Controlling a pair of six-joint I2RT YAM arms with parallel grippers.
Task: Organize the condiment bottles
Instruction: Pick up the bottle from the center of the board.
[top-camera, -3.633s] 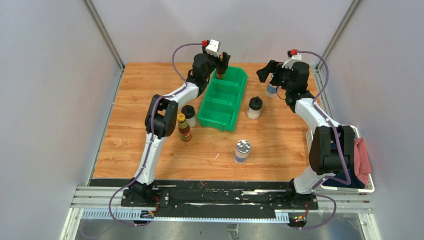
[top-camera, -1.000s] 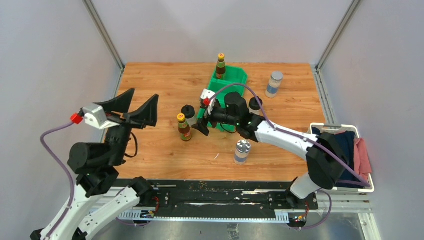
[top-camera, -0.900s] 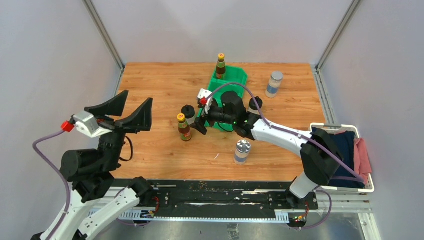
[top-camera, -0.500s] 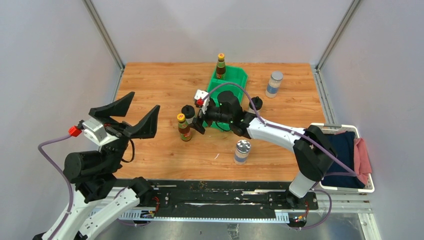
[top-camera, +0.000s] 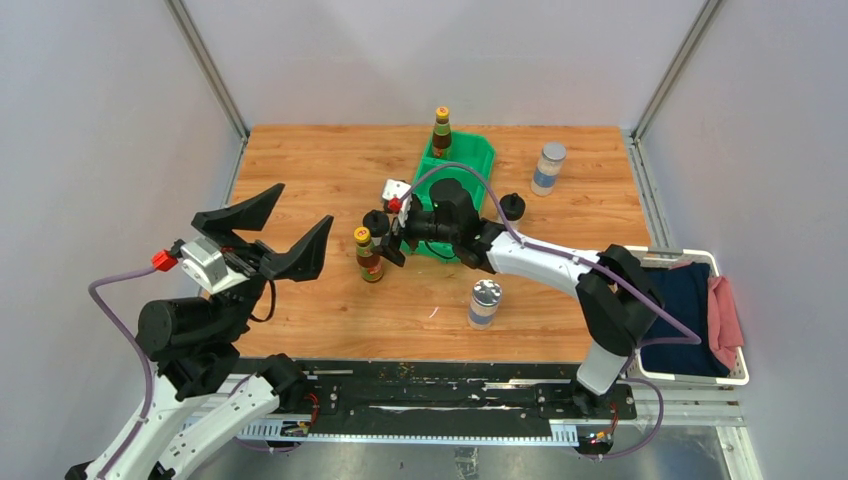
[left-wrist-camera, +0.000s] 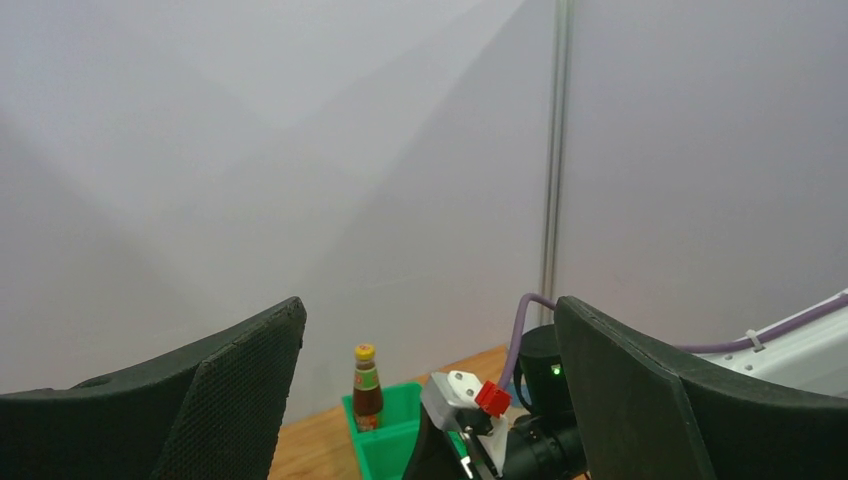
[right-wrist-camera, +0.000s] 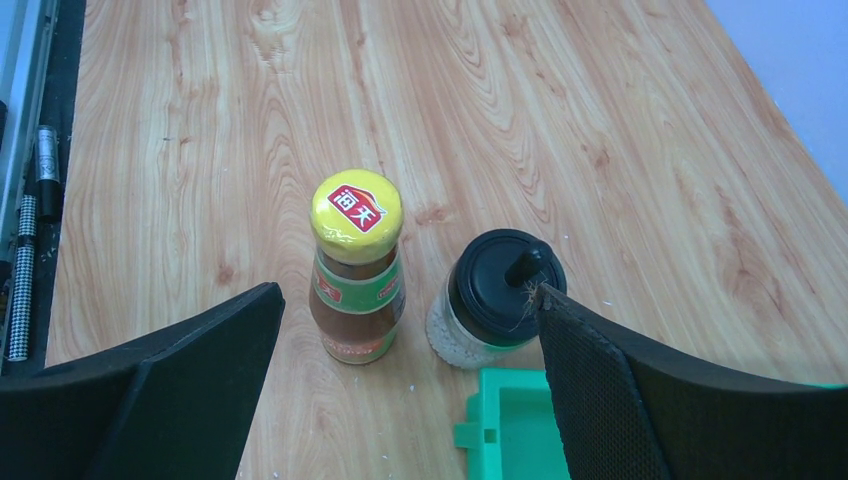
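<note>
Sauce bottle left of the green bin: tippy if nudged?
Probably tippy: the sauce bottle is tall and slim. Looks rigid, likely glass, so grip low. A push could knock it into the black-capped shaker close beside it.

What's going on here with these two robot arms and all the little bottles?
The right gripper, open, is poised at a brown sauce bottle standing next to a black-capped shaker beside the green bin; it grips nothing yet. The left gripper is open and empty, raised well back from the table. A second sauce bottle stands in the bin's far compartment. The other shaker and two silver-lidded jars stand loose on the table.
</note>
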